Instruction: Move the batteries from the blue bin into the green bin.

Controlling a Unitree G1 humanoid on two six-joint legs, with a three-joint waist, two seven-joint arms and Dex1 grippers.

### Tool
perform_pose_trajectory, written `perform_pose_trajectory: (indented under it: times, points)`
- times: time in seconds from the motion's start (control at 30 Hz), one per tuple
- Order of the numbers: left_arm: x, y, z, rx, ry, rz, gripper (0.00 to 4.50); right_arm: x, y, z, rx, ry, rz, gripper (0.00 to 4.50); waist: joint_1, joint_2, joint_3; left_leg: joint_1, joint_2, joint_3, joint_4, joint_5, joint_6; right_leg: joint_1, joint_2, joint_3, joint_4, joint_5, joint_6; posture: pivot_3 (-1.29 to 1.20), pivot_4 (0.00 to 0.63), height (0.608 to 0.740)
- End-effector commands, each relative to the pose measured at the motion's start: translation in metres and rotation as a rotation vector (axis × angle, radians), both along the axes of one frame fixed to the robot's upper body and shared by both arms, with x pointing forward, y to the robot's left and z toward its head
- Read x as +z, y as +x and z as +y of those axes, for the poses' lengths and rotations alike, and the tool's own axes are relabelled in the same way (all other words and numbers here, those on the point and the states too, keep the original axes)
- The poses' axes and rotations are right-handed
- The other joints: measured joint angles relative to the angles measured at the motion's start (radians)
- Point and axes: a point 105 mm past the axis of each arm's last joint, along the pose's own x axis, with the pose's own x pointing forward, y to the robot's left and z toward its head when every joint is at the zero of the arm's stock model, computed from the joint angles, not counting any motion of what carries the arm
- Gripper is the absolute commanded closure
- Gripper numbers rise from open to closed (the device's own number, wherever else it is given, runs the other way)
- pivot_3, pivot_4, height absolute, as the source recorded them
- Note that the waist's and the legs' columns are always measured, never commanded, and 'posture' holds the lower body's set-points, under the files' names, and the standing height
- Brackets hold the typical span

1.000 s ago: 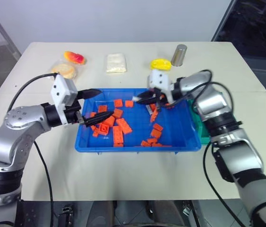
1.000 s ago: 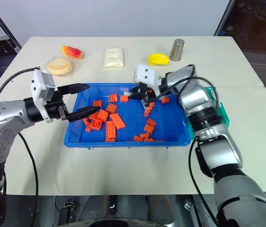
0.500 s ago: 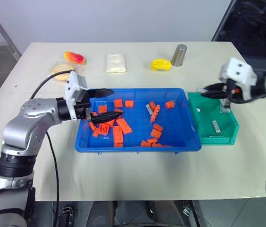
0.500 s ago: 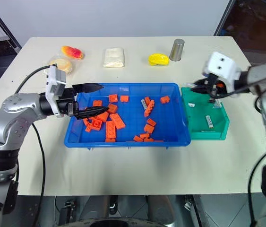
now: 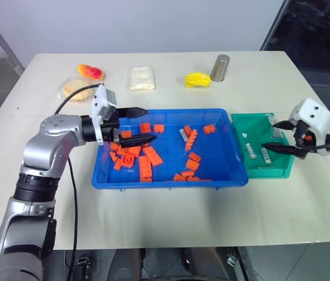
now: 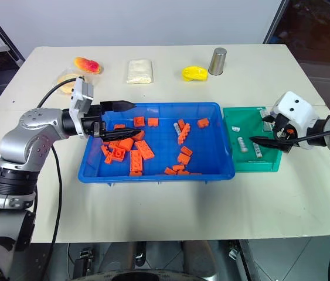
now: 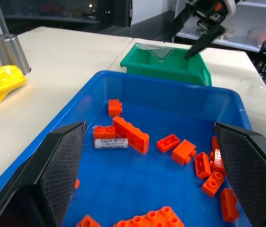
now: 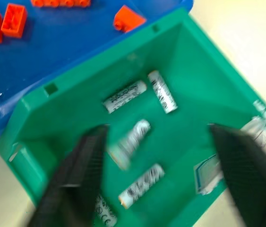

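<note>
The blue bin (image 5: 170,181) lies mid-table, strewn with orange bricks (image 5: 147,158). One white battery (image 7: 111,144) lies among the bricks in its far half. To its right stands the green bin (image 5: 270,172), and several batteries (image 8: 124,96) lie on its floor; one of them (image 8: 130,137) is blurred. My right gripper (image 5: 280,136) hangs open over the green bin's right side with nothing between its fingers. My left gripper (image 5: 136,124) is open and level over the blue bin's left end, pointing right and holding nothing.
At the table's far side stand a metal can (image 5: 221,67), a yellow item (image 5: 198,79), a white packet (image 5: 142,77) and two wrapped foods (image 5: 78,89). A cable trails from each wrist.
My right gripper swung from the blue bin across to the green bin and opened; another battery now lies in the green bin. My left gripper crept right over the blue bin's left end.
</note>
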Motion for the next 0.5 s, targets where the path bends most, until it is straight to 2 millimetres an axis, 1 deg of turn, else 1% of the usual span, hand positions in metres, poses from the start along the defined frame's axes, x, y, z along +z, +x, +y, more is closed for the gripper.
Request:
perform_pose_trajectory:
  times: [0.03, 0.1, 0.13, 0.17, 0.23, 0.3, 0.33, 0.4, 0.43, 0.47, 0.5]
  points:
    - [0.012, -0.003, -0.001, -0.011, 0.006, -0.060, 0.00, 0.025, 0.007, 0.004, 0.008, -0.030, -0.111, 0.03, -0.001, 0.000, 0.000, 0.000, 0.000, 0.000, 0.000, 0.000, 0.000, 0.000, 0.000, 0.000, 0.000, 0.000, 0.000, 0.00, 0.150, 0.740]
    - [0.012, -0.003, 0.005, 0.020, 0.014, -0.066, 0.00, 0.043, 0.016, 0.019, 0.029, 0.020, -0.182, 0.03, -0.005, 0.000, 0.000, 0.000, 0.000, 0.000, 0.000, 0.000, 0.000, 0.000, 0.000, 0.000, 0.000, 0.000, 0.000, 0.00, 0.150, 0.740]
    - [0.011, -0.002, 0.010, 0.044, 0.025, -0.070, 0.00, 0.052, 0.021, 0.033, 0.061, 0.060, -0.215, 0.03, -0.008, 0.000, 0.000, 0.001, 0.000, 0.001, 0.000, 0.000, 0.000, 0.000, 0.000, 0.001, 0.000, 0.000, 0.000, 0.00, 0.150, 0.740]
    - [0.011, -0.001, 0.013, 0.060, 0.032, -0.074, 0.00, 0.059, 0.024, 0.044, 0.083, 0.086, -0.234, 0.03, -0.009, 0.001, 0.000, 0.002, 0.000, 0.001, 0.000, 0.000, 0.000, 0.000, 0.000, 0.001, 0.001, 0.000, 0.000, 0.00, 0.150, 0.740]
    - [0.011, 0.001, 0.023, 0.126, 0.038, -0.083, 0.00, 0.065, 0.032, 0.075, 0.146, 0.177, -0.252, 0.03, -0.007, 0.000, 0.000, 0.002, 0.001, 0.000, -0.001, 0.000, 0.000, 0.000, 0.001, 0.001, 0.001, 0.000, 0.000, 0.00, 0.150, 0.740]
    - [0.008, 0.003, 0.033, 0.187, 0.067, -0.104, 0.00, 0.064, 0.037, 0.106, 0.192, 0.297, -0.232, 0.03, -0.009, 0.000, 0.000, 0.002, 0.002, 0.000, -0.002, 0.000, 0.000, 0.000, 0.002, 0.001, 0.001, 0.000, 0.000, 0.00, 0.150, 0.740]
    - [0.007, 0.004, 0.035, 0.202, 0.080, -0.111, 0.00, 0.063, 0.038, 0.114, 0.199, 0.332, -0.221, 0.03, -0.005, 0.000, 0.000, 0.003, 0.002, 0.000, -0.002, 0.000, 0.000, 0.000, 0.002, 0.001, 0.002, 0.000, -0.001, 0.00, 0.150, 0.740]
    - [0.006, 0.004, 0.039, 0.242, 0.076, -0.120, 0.00, 0.053, 0.040, 0.140, 0.223, 0.415, -0.164, 0.03, 0.002, 0.000, 0.000, 0.002, 0.002, 0.000, -0.002, 0.000, 0.000, 0.000, 0.002, 0.001, 0.002, 0.000, -0.001, 0.00, 0.150, 0.740]
    - [0.006, 0.003, 0.040, 0.252, 0.070, -0.122, 0.00, 0.049, 0.040, 0.147, 0.229, 0.436, -0.145, 0.03, 0.007, 0.000, 0.000, 0.002, 0.001, 0.000, -0.002, 0.000, 0.000, 0.000, 0.001, 0.000, 0.002, 0.000, -0.001, 0.00, 0.150, 0.740]
    - [0.007, 0.002, 0.041, 0.267, 0.063, -0.126, 0.00, 0.040, 0.040, 0.158, 0.232, 0.459, -0.107, 0.03, 0.011, 0.000, 0.000, 0.000, 0.001, -0.001, -0.001, 0.000, 0.000, -0.001, 0.000, 0.000, 0.002, 0.000, -0.001, 0.00, 0.150, 0.740]
    - [0.007, 0.001, 0.041, 0.275, 0.059, -0.129, 0.00, 0.035, 0.040, 0.163, 0.230, 0.471, -0.083, 0.03, 0.015, 0.000, 0.000, -0.002, 0.000, -0.001, 0.000, 0.000, 0.000, -0.002, -0.001, 0.000, 0.002, 0.000, 0.000, 0.00, 0.150, 0.740]
